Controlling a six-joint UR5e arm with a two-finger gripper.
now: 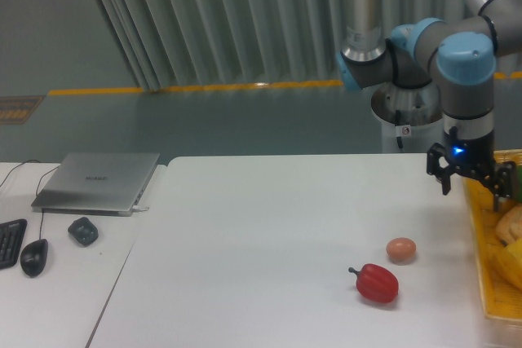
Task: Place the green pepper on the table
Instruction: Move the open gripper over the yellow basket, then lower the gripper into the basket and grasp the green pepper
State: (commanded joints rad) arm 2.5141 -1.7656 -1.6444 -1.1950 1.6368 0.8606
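At the far left, on the smaller white desk (57, 283), lie the edge of a keyboard (10, 242), a black mouse (33, 257) and a second dark mouse (82, 231), and at 12 o'clock from them sits a closed grey laptop (98, 182). To the right is the table (261, 258), white and flat. On its right part lies the red pepper (377, 283) with its dark stem pointing to 9 o'clock, and just at 1 o'clock from it, near but apart, rests a small brownish egg-shaped object (400, 249). Further right, the gripper (473, 187) hangs above the left rim of the yellow basket (483, 283) at the table's right edge; its two black fingers are spread apart and hold nothing. The green pepper is only partly visible; the gripper covers some of the upper part of the basket, and the pepper lies at the basket's far right edge, just right of the fingers. Pale yellowish items (510, 242) show inside the basket.
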